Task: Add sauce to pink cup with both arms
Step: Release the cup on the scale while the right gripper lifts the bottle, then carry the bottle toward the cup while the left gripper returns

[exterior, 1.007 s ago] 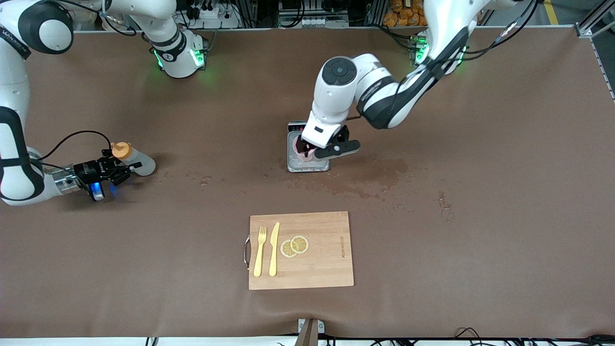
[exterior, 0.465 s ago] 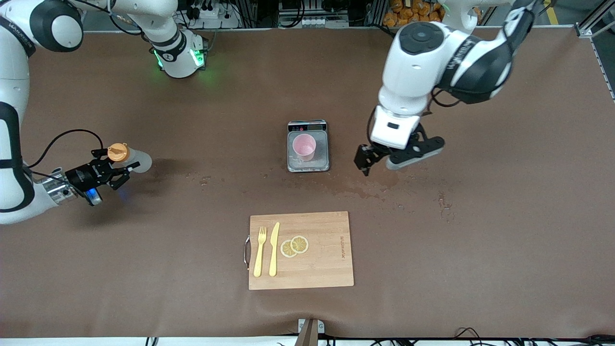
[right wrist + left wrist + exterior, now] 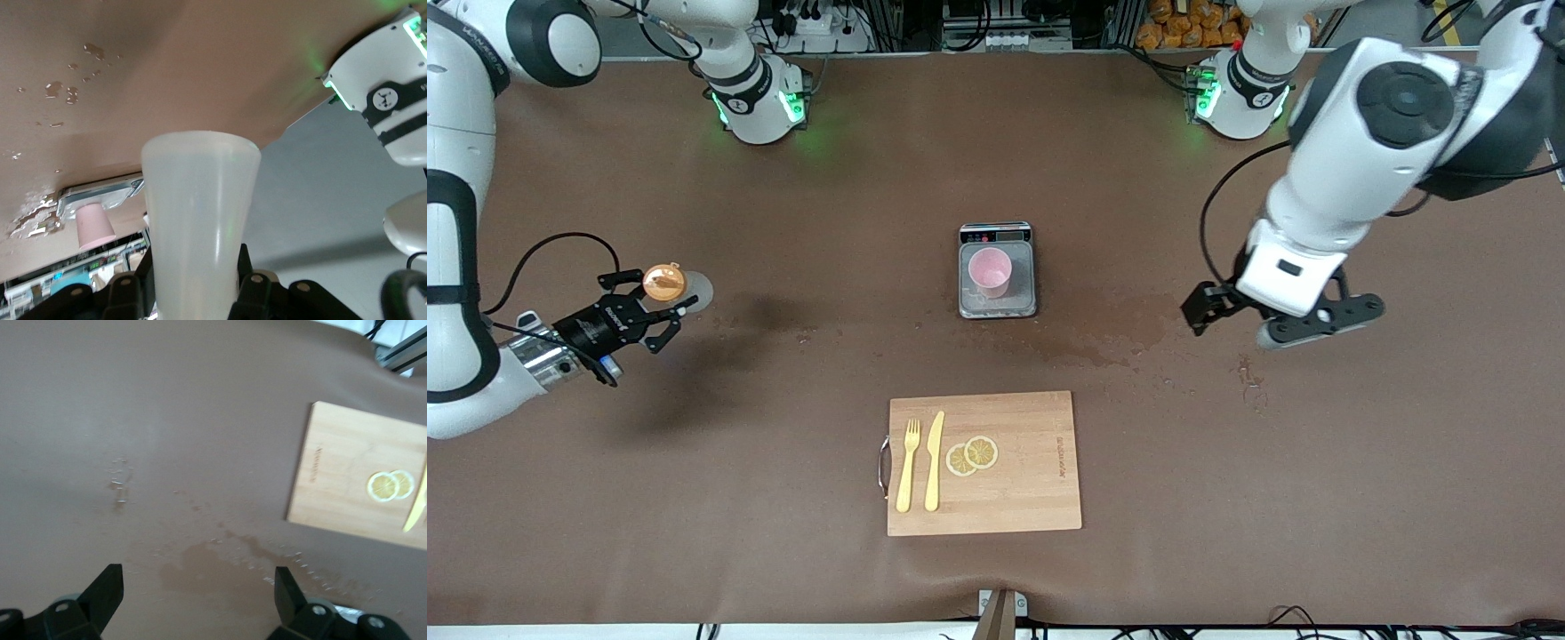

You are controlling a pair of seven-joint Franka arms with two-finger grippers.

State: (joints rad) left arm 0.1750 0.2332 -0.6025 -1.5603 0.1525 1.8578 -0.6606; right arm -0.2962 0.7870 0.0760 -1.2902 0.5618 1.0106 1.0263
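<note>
The pink cup point(image 3: 990, 271) stands upright on the grey scale point(image 3: 998, 307) at the table's middle; both also show in the right wrist view, the cup point(image 3: 93, 227) on the scale point(image 3: 100, 193). My right gripper point(image 3: 649, 311) is shut on the sauce bottle point(image 3: 685, 289), a whitish bottle with an orange cap point(image 3: 663, 282), and holds it above the table at the right arm's end. In the right wrist view the bottle point(image 3: 197, 220) fills the space between the fingers of the right gripper point(image 3: 193, 287). My left gripper point(image 3: 1254, 322) is open and empty, over the bare table toward the left arm's end; its wrist view shows the gripper point(image 3: 198, 590) with nothing in it.
A wooden cutting board point(image 3: 1032, 498) lies nearer the front camera than the scale, with a yellow fork point(image 3: 908, 464), a yellow knife point(image 3: 935, 460) and two lemon slices point(image 3: 971, 455). Wet patches point(image 3: 1129, 333) spread on the brown tabletop beside the scale.
My left gripper let go of the pink cup, rose and swung away toward the left arm's end. My right gripper lifted the sauce bottle off the table and turned it more upright.
</note>
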